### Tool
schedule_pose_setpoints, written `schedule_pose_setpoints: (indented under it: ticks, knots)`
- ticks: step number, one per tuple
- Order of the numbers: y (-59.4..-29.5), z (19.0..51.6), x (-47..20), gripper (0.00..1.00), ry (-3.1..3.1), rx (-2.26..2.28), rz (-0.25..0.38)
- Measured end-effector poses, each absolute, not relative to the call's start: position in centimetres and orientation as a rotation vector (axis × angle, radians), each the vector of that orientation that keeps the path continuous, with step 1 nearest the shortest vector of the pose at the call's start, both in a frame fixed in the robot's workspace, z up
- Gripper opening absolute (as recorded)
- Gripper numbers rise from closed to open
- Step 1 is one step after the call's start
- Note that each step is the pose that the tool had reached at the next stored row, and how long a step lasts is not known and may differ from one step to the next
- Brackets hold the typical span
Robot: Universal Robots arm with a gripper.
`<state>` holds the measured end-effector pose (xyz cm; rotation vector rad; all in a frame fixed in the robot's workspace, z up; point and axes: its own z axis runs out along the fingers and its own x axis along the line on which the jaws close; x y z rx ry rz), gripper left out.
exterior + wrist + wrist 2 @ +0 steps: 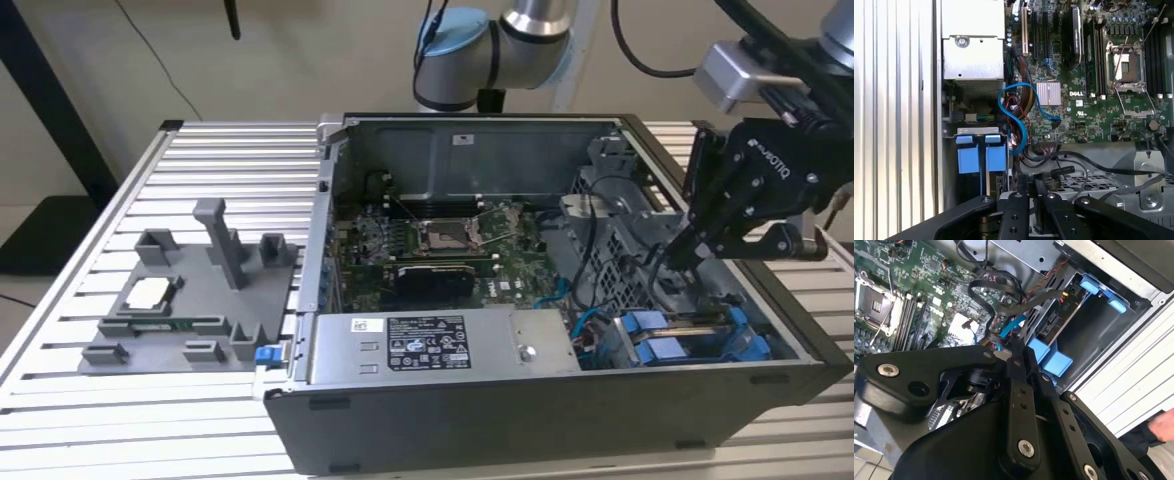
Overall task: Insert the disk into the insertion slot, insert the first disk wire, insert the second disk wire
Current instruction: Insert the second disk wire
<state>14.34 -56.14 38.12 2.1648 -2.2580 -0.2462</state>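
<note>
Open desktop PC case (561,420) lying on its side on a slatted aluminium worktop (227,160), seen from above in the exterior view. Inside, at the centre, a green motherboard (441,250); at 6 o'clock, a labelled silver power-supply box (441,345). Out at 9 o'clock from the case, a grey fixture tray (187,300).

Reaching into the case's 3 o'clock side, a black end effector (678,258), clenched, with its tips drawn tight together in both wrist views. Impossible to tell whether a wire is nipped between them. Just beside the tips, a blue data cable (1010,326) and a loop of black wires (999,287).

Seated in the insertion slot (976,131), at the case's 4 o'clock corner: what looks to be the disk (1068,315) in its blue carrier frame, with a second blue carrier (1051,357) right alongside. Judged from the exterior view, at about 6 o'clock from the end effector's tips and near them, long axis running roughly 9 to 3. Disk step apparently done; wire work apparently in hand.
</note>
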Motion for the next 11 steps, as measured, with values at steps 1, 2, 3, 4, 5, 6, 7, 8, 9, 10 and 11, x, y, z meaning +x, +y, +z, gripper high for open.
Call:
schedule_pose_setpoints:
  ticks: [1, 2, 3, 4, 5, 6, 7, 8, 9, 10, 11]
  knots:
    - [-56.2, 37.9, 14.3, 0.16, -2.257, 2.165, -0.246]
    - [-56.3, 37.8, 14.3, 0.16, -2.257, 2.166, -0.246]
    - [-56.4, 37.6, 14.3, 0.16, -2.256, 2.166, -0.246]
    - [-56.5, 37.4, 14.3, 0.16, -2.256, 2.167, -0.246]
    - [-56.6, 37.2, 14.3, 0.16, -2.255, 2.168, -0.246]
    - [-56.6, 37.0, 14.3, 0.16, -2.254, 2.168, -0.246]
    - [-56.7, 36.8, 14.3, 0.16, -2.253, 2.169, -0.246]
    - [-56.7, 36.7, 14.3, 0.16, -2.252, 2.170, -0.246]
    - [-56.8, 36.5, 14.3, 0.16, -2.252, 2.171, -0.246]
    - [-56.8, 36.3, 14.3, 0.16, -2.251, 2.172, -0.246]
    - [-57.0, 36.2, 14.3, 0.16, -2.250, 2.173, -0.245]
